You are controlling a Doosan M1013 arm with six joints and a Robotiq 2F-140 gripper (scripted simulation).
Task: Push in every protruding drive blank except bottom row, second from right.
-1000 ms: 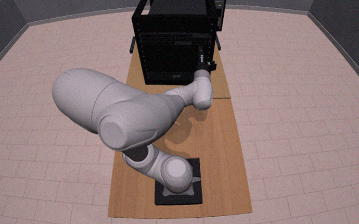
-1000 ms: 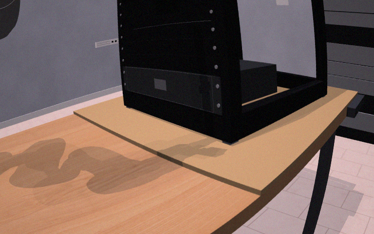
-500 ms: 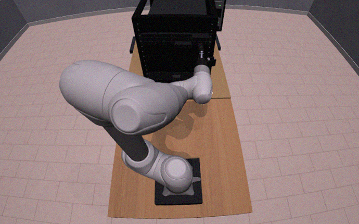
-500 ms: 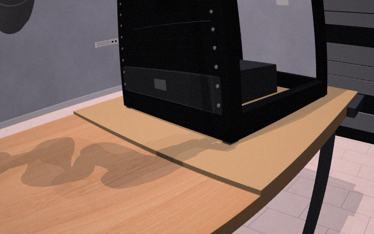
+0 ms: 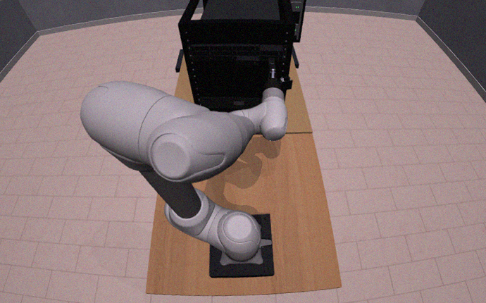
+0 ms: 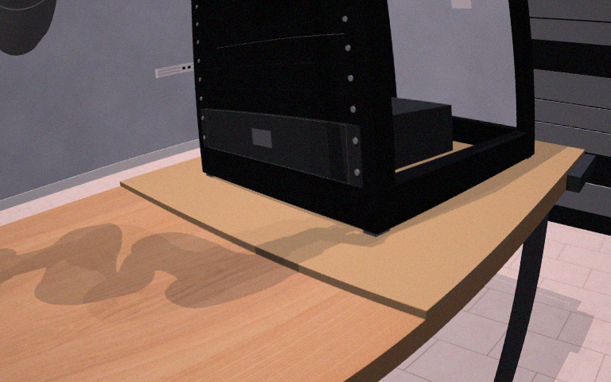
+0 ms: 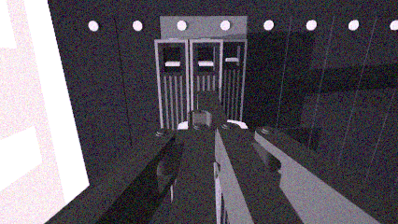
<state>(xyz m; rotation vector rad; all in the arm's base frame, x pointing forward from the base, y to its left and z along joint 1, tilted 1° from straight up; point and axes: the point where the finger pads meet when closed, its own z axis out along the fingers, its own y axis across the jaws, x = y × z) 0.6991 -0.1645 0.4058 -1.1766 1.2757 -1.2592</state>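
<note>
At the rack [image 5: 185, 37] front, press the narrow, empty gripper [image 7: 206, 117] squarely against the drive blank [image 7: 206, 75], slowly, avoiding tipping.

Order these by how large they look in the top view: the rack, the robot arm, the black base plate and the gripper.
1. Robot arm, though its nearness to the camera enlarges it.
2. Rack.
3. Black base plate.
4. Gripper, shut on nothing and only a small tip at the rack front.
</note>
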